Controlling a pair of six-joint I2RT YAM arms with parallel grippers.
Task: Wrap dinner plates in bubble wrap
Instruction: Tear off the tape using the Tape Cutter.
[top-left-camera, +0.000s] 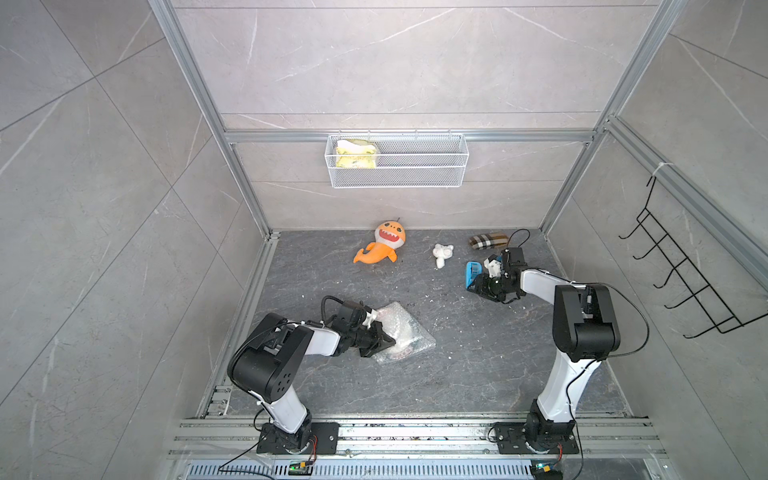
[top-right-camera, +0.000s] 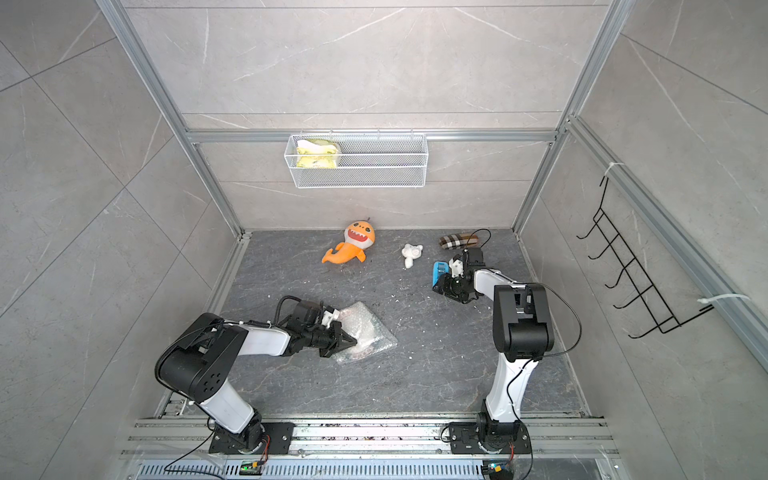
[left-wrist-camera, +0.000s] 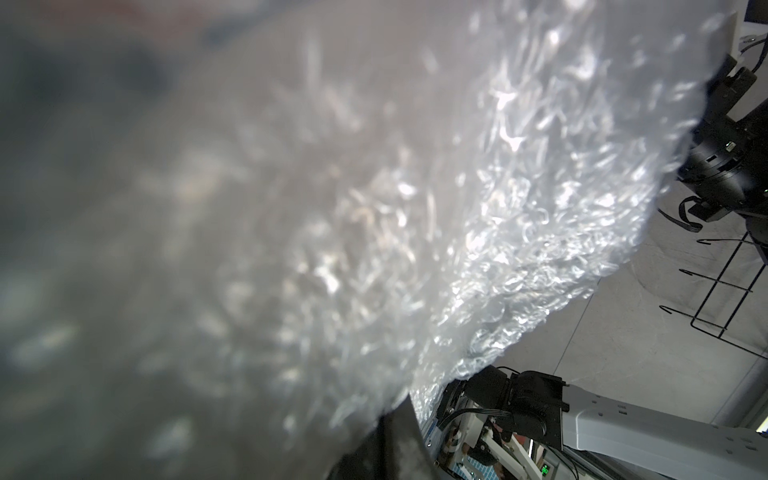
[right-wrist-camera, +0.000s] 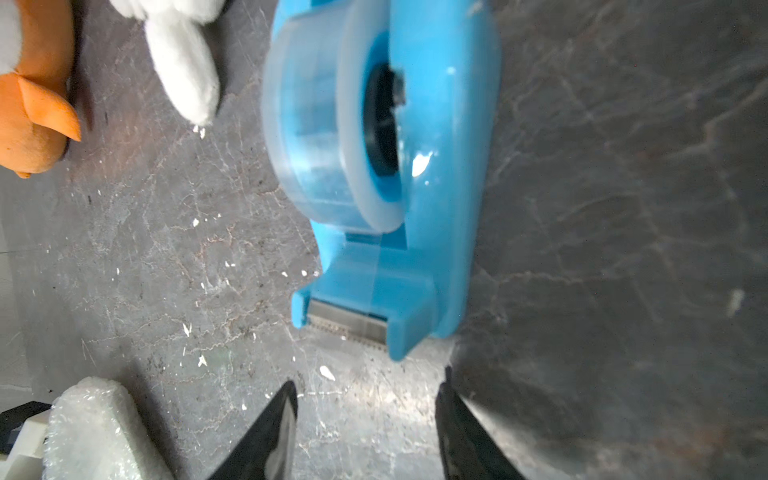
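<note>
Now | L hand (top-left-camera: 387, 340) clamped on bubble wrap (top-left-camera: 411, 330) | R hand (right-wrist-camera: 368, 384) apart, nr tape dispenser (right-wrist-camera: 444, 124)

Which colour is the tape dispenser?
The tape dispenser is blue; best seen in the right wrist view.

Near-side floor (top-left-camera: 478, 374) between the arms: open, white crumbs only. Bubble wrap (top-left-camera: 409, 332) bundle fills left-centre. Far strip crowded: orange shark toy (top-left-camera: 382, 249), small white toy (top-left-camera: 442, 254), checked pouch (top-left-camera: 488, 241). Blue tape dispenser (right-wrist-camera: 440, 166) sits just ahead of right gripper (right-wrist-camera: 368, 382), jaws parted, small gap between.
</note>
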